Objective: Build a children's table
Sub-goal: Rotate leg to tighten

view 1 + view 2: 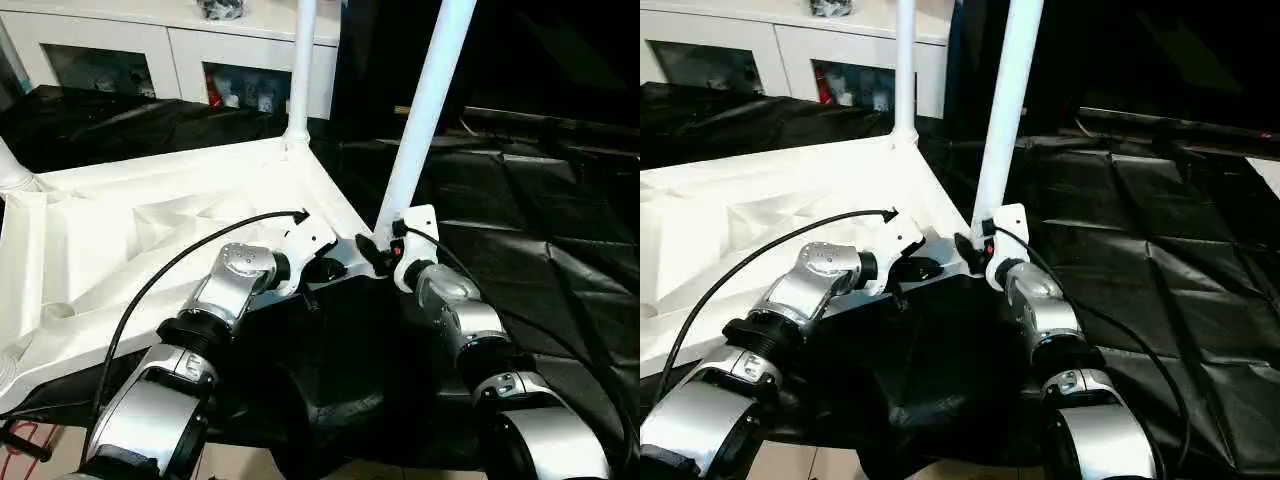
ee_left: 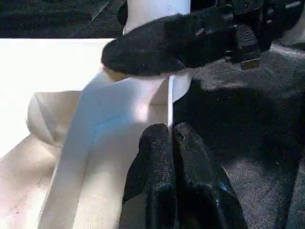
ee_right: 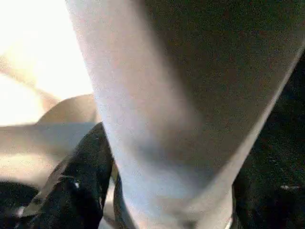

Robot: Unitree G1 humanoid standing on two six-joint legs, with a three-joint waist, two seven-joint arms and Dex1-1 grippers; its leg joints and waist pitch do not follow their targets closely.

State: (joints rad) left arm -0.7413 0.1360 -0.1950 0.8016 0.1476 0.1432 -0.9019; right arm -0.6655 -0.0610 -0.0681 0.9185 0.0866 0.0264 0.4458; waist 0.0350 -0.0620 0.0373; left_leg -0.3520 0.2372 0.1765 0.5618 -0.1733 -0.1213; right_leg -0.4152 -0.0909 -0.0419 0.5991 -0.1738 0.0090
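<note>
- A work table [image 1: 530,200] draped in creased black cloth takes up most of the scene, and light glints off the folds.
- Behind the work table stands a white cabinet [image 1: 180,45] with glass-fronted doors.
- Small coloured items [image 1: 240,92], too small to identify, sit inside the cabinet behind the glass.
- A dark object [image 1: 222,8] rests on the cabinet top.
- Beside the cabinet, beyond the work table, the background is dark.
- Below the work table's near edge a strip of pale floor [image 1: 260,465] shows.
</note>
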